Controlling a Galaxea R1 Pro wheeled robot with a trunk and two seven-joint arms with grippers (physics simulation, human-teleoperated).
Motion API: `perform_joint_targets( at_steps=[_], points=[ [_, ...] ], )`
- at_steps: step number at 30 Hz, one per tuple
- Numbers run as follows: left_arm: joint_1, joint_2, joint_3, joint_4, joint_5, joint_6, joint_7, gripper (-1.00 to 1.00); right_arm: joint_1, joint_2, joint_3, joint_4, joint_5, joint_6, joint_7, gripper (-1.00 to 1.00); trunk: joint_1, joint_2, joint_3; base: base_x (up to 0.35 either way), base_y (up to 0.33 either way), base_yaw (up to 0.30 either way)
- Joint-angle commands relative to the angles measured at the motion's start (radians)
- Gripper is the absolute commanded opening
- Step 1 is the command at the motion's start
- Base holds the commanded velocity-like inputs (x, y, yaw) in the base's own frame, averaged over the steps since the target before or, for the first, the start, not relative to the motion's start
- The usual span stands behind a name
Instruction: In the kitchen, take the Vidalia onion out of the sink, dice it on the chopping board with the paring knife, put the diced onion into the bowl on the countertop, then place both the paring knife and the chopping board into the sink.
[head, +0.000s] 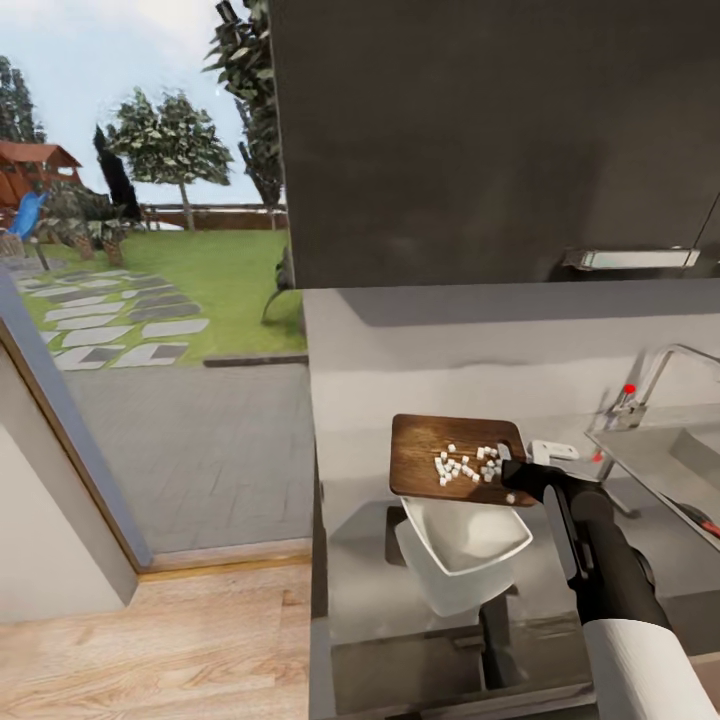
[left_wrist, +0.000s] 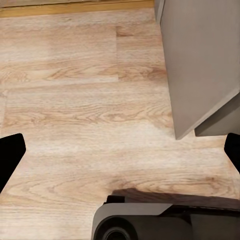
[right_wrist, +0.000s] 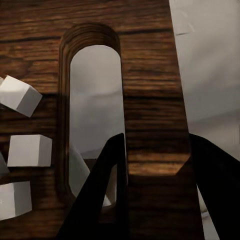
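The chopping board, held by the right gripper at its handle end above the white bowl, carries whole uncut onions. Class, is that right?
Not quite. In the head view the chopping board, held by the right gripper above the bowl, carries small white diced pieces, not whole onions.

Grey countertop (head: 400, 350) runs along the white wall, w/ the sink (head: 660, 455) set into it at the right end. White bowl (head: 462, 545) sits directly on the slab near the front edge. Chopping board (head: 455, 462) w/ white diced onion (head: 465, 465) pieces on it hangs tilted just above the bowl. Wood floor (left_wrist: 75, 115) lies below the cabinets.
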Motion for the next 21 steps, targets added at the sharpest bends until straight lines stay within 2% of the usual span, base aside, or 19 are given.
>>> perform_joint_targets(
  at_steps=[1,17,21],
  points=[
    [0.000,0.001,-0.007,-0.001,0.010,-0.002,0.006,1.00,-0.001,0.000,-0.001,0.000,0.002,0.004,0.005,-1.00,0.000,-0.002,-0.002,0.002,0.032,0.000],
    [0.000,0.001,-0.008,-0.001,0.010,-0.002,0.006,1.00,-0.001,0.000,0.001,0.003,0.002,-0.002,0.007,-1.00,0.000,-0.002,-0.002,0.000,0.011,0.000],
    [0.000,0.001,-0.008,-0.001,0.010,-0.002,0.006,1.00,-0.001,0.000,0.002,0.021,0.001,-0.055,0.008,-1.00,0.000,-0.002,-0.002,0.000,0.000,0.000]
  ],
)
